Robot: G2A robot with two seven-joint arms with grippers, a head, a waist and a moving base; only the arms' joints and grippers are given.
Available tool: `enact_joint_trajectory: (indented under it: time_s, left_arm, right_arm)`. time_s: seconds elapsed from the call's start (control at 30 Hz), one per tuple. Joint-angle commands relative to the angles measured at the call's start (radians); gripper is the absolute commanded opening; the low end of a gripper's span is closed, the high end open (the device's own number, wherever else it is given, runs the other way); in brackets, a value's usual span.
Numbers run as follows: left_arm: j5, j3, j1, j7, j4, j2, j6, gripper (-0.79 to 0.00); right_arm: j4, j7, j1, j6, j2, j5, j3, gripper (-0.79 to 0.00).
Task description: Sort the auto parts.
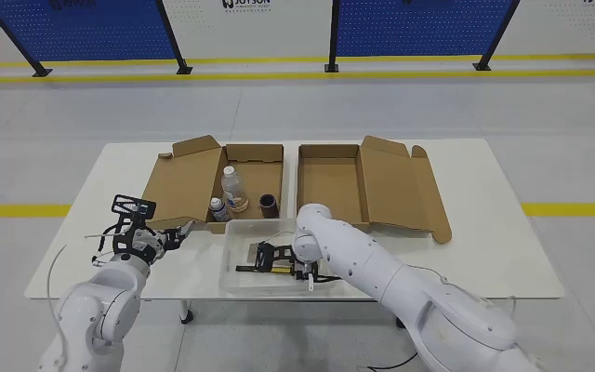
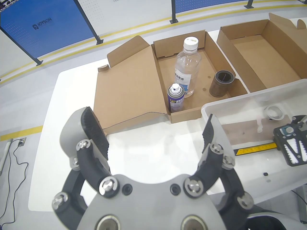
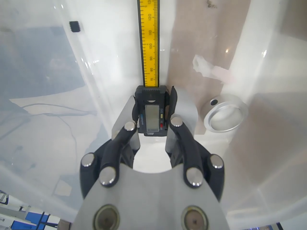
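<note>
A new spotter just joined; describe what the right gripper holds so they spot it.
Look in the clear bin at the table's near edge, in front of the cardboard boxes. The right gripper clamps the digital caliper: black display head, long yellow scale, unlike the round silver ring beside it.

I log from the clear plastic bin (image 1: pixel 244 223) | behind-left: brown open cardboard box (image 1: pixel 256 179) holding clear plastic bottle (image 1: pixel 234 189), blue spray can (image 1: pixel 218 208), black metal cylinder (image 1: pixel 269 205) | behind-right: second brown cardboard box (image 1: pixel 330 186) | in bin: yellow-scaled digital caliper (image 3: pixel 150 37), silver metal ring (image 3: pixel 208 118) beside it
</note>
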Motion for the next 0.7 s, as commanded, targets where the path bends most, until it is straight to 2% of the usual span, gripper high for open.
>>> enact_joint_trajectory:
  time_s: [0.0, 0.03, 0.07, 0.37, 0.5, 0.67]
  left_arm:
    - [0.0, 0.0, 0.0, 0.0, 0.0, 0.0, 0.0, 0.0]
    - [0.0, 0.0, 0.0, 0.0, 0.0, 0.0, 0.0, 0.0]
    - [0.0, 0.0, 0.0, 0.0, 0.0, 0.0, 0.0, 0.0]
    - [0.0, 0.0, 0.0, 0.0, 0.0, 0.0, 0.0, 0.0]
    - [0.0, 0.0, 0.0, 0.0, 0.0, 0.0, 0.0, 0.0]
    - [0.0, 0.0, 0.0, 0.0, 0.0, 0.0, 0.0, 0.0]
  right_arm:
    - [0.009, -0.003, 0.0, -0.003, -0.005, 0.0, -0.002, -0.634]
    - [0.014, -0.004, 0.001, -0.005, -0.007, 0.001, -0.002, -0.73]
    - [0.019, -0.004, 0.002, -0.006, -0.009, 0.002, -0.002, -0.785]
    - [0.024, -0.04, 0.007, 0.0, -0.007, 0.004, 0.021, -0.785]
    - [-0.008, -0.056, 0.002, 0.016, 0.014, 0.008, 0.053, -0.785]
    - [-0.086, -0.057, -0.024, 0.038, 0.06, 0.006, 0.111, -0.785]
